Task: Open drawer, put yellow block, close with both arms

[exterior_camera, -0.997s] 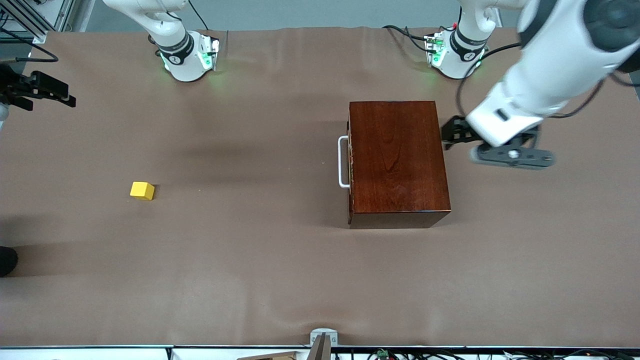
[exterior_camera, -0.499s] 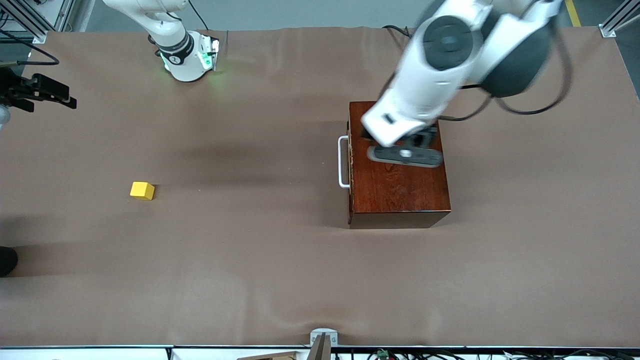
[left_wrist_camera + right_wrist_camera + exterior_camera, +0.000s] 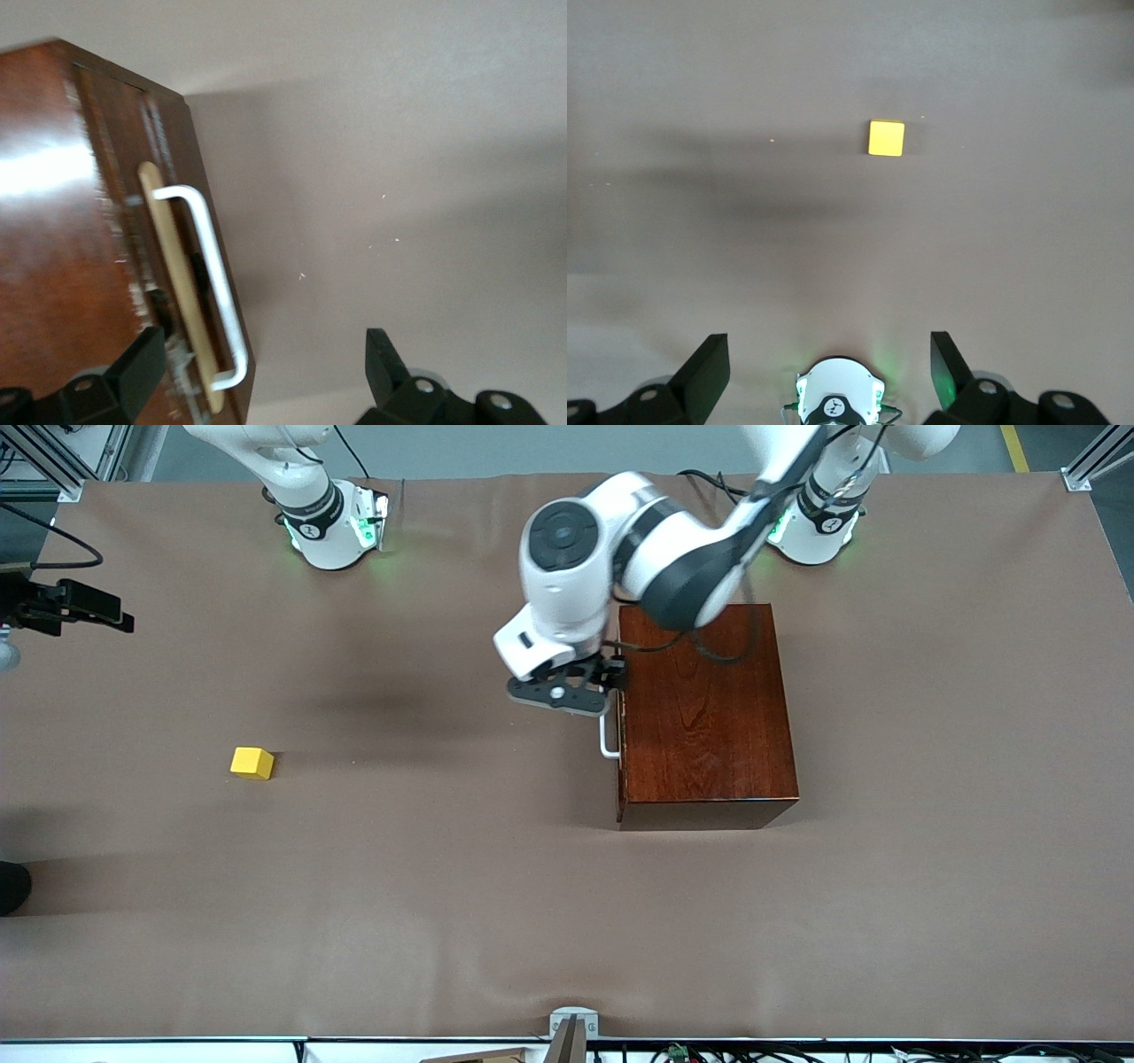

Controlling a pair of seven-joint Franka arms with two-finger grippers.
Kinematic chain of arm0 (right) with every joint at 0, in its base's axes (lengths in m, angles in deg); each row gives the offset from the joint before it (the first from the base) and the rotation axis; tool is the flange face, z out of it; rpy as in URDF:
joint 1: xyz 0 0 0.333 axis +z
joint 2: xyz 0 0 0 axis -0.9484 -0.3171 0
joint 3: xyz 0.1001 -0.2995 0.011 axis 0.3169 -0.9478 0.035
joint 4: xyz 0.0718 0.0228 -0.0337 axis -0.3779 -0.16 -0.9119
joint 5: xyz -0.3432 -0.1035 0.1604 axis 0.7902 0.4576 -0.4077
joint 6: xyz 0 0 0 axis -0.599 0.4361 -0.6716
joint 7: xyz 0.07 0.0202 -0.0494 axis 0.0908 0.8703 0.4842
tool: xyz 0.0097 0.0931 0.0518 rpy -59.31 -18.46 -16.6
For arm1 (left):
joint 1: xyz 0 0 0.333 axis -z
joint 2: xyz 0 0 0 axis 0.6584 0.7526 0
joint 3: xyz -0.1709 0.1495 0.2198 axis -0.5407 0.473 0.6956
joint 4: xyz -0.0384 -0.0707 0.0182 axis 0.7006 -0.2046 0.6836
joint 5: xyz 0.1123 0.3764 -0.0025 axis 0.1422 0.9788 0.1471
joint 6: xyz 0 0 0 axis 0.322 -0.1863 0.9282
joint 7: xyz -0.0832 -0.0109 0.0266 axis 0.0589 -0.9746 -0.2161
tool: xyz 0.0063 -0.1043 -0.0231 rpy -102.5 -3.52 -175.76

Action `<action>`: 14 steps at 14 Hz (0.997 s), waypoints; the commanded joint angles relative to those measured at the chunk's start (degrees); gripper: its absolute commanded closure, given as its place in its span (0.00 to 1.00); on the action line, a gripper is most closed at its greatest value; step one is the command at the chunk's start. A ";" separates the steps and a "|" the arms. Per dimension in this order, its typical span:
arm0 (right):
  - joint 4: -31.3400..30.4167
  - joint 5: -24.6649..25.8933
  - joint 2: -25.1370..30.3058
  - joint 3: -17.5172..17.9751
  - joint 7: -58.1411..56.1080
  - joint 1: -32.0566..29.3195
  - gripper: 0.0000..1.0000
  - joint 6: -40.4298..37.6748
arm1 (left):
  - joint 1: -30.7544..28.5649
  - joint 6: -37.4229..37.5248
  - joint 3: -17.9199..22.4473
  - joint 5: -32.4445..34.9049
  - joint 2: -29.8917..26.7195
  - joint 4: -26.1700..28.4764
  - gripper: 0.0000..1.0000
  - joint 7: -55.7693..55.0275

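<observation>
The dark reddish-brown wooden box (image 3: 704, 717) stands toward the left arm's end of the table. Its drawer (image 3: 177, 274) is shut, with the white bar handle (image 3: 607, 742) facing the right arm's end. My left gripper (image 3: 567, 691) hangs over that handle and is open. In the left wrist view the handle (image 3: 213, 283) lies between the left gripper's (image 3: 263, 345) fingers, close to one of them, untouched. The yellow block (image 3: 252, 763) lies alone toward the right arm's end. My right gripper (image 3: 828, 341) waits open high above its own base, the yellow block (image 3: 886, 138) farther off below.
Brown cloth (image 3: 443, 886) covers the whole table. A black fixture (image 3: 71, 602) juts in at the right arm's end of the table. The two green-lit bases (image 3: 332, 527) stand along the edge farthest from the front camera.
The left arm has swung from beside the box at its own end, across the box's top, to over the drawer handle. The block and box have not moved; the right arm has sunk slightly.
</observation>
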 commanded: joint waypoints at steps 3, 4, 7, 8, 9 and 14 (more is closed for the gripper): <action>0.38 3.74 -2.69 0.98 -0.77 -1.51 0.00 0.61 | 11.57 0.42 12.10 1.31 6.11 -4.33 0.00 -2.64; 0.47 3.58 -3.65 0.89 -0.95 -2.30 0.00 0.88 | 12.09 0.68 12.19 1.40 6.81 -4.24 0.00 -2.82; 1.26 3.57 -6.46 0.98 -0.78 -4.15 0.00 1.49 | 14.47 1.30 13.77 1.58 7.96 -3.80 0.00 -5.71; 1.70 3.23 -7.17 0.98 -0.78 -4.32 0.00 1.49 | 14.47 1.30 13.77 2.10 8.40 -3.80 0.00 -5.89; 1.70 2.70 -7.79 0.98 -0.78 -4.85 0.00 1.49 | 14.47 1.30 13.77 3.58 8.92 -3.80 0.00 -5.81; 1.70 2.35 -10.16 0.98 0.10 -6.52 0.00 1.32 | 14.74 2.35 13.24 7.99 10.42 -3.01 0.00 -5.54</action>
